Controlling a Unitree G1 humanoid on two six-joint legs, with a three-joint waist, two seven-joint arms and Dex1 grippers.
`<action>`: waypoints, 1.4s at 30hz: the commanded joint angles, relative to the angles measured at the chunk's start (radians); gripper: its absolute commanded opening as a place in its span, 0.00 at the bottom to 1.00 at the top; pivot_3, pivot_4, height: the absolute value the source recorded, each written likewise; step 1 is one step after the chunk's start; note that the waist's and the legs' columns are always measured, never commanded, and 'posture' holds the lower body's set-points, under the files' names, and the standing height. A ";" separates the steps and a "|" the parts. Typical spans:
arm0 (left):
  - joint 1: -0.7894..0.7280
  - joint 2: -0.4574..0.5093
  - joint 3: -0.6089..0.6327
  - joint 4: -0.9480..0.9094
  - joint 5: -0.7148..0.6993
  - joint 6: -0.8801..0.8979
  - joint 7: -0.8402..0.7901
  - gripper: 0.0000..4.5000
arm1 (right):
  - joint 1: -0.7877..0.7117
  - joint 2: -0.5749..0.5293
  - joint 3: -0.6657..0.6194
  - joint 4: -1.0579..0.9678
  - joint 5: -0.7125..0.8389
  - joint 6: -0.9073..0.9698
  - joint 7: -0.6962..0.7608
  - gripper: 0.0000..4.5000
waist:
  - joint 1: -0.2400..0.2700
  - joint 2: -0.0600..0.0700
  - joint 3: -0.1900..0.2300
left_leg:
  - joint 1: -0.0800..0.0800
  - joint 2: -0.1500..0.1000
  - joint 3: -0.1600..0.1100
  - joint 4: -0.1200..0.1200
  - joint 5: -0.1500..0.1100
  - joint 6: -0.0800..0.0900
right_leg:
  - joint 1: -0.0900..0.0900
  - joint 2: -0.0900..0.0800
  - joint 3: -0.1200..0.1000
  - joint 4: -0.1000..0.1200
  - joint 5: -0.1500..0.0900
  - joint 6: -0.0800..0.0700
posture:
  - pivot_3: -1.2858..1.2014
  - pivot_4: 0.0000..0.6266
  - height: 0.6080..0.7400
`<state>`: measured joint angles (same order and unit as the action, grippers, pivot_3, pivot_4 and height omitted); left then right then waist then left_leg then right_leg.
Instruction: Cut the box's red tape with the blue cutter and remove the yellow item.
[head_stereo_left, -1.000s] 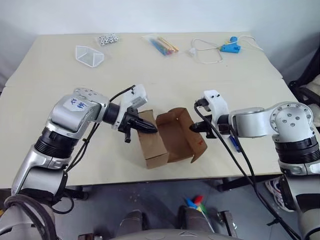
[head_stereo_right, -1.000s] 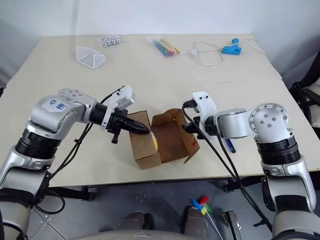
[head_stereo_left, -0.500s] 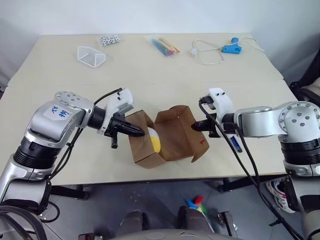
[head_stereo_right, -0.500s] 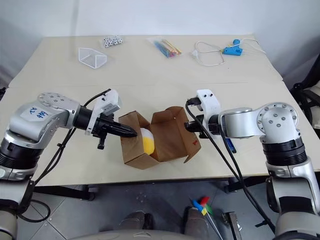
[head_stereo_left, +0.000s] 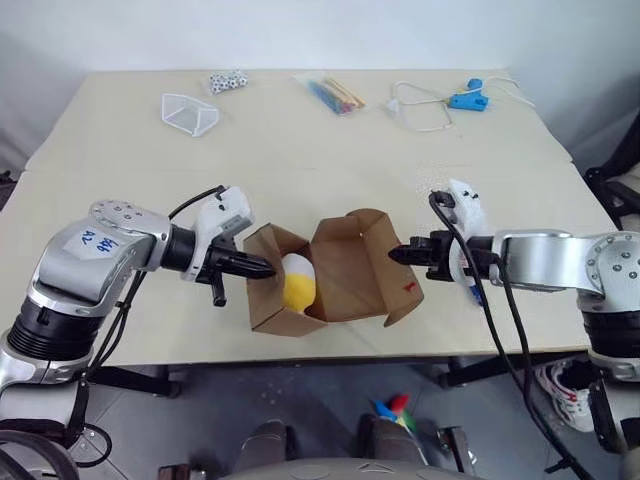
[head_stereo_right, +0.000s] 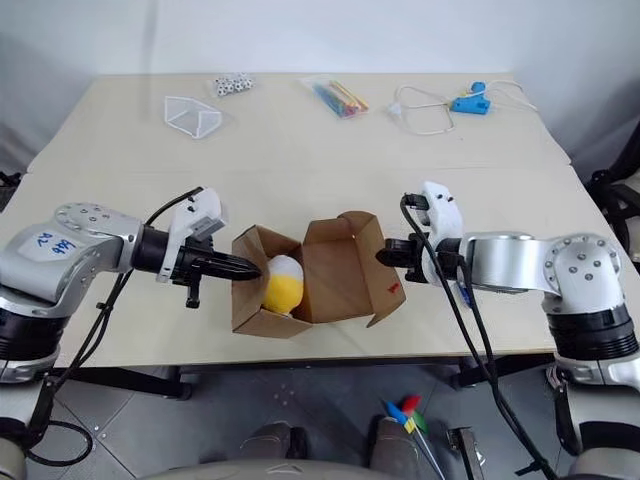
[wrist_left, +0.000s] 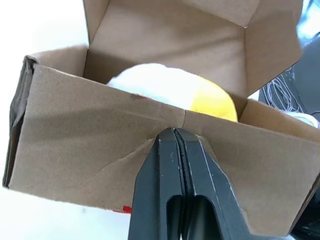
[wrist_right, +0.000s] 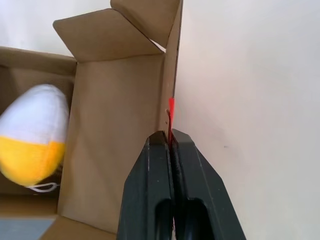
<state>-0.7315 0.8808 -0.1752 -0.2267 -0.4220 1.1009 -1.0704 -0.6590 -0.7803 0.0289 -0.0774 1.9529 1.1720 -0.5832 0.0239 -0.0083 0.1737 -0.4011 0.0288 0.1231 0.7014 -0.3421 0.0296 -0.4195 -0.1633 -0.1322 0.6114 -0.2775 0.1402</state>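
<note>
box (head_stereo_left: 330, 275) sits near the front edge of the table (head_stereo_left: 300, 150), flaps spread wide open, plain brown cardboard, bit of red tape (head_stereo_left: 409, 288) left on the right flap. left gripper (head_stereo_left: 268, 267) is shut against the outside of the box's left wall, right gripper (head_stereo_left: 397, 254) pinched tight on the right flap right at the tape. yellow item (head_stereo_left: 297, 282) lies inside the box, egg-shaped, white top half, yellow bottom half. blue cutter (head_stereo_left: 476, 294) on the table behind the right gripper, mostly hidden
</note>
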 joint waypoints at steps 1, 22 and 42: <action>0.034 -0.009 -0.055 0.012 0.021 0.013 0.034 0.00 | 0.033 0.024 -0.022 -0.044 0.019 -0.024 0.037 0.00 | 0.003 0.000 0.000 | 0.001 0.000 0.000 0.000 0.000 0.000 | 0.001 0.000 0.000 0.000 0.000 0.000 | 0.52 0.24 1.00; 0.000 -0.124 -0.082 0.190 0.083 -0.078 0.101 0.00 | 0.042 0.067 0.079 0.016 -0.166 0.021 0.175 0.00 | -0.004 0.000 0.001 | 0.000 0.000 0.000 0.000 0.000 0.000 | 0.002 0.001 -0.001 -0.002 0.000 0.000 | 0.52 0.24 1.00; -0.020 -0.102 -0.078 0.319 0.140 -0.146 0.071 0.00 | -0.033 -0.110 0.006 -0.212 -0.782 0.014 0.754 0.98 | -0.001 0.000 0.001 | -0.003 -0.002 0.001 -0.001 0.000 0.000 | -0.001 0.001 -0.002 -0.001 0.000 0.000 | 0.52 0.24 1.00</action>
<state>-0.7387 0.7640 -0.2746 0.0856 -0.2960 0.9705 -0.9983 -0.6802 -0.8560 0.0762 -0.2630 1.2184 1.2134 0.1047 0.0230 -0.0087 0.1745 -0.4037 0.0270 0.1237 0.7007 -0.3420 0.0297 -0.4203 -0.1623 -0.1339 0.6098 -0.2776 0.1401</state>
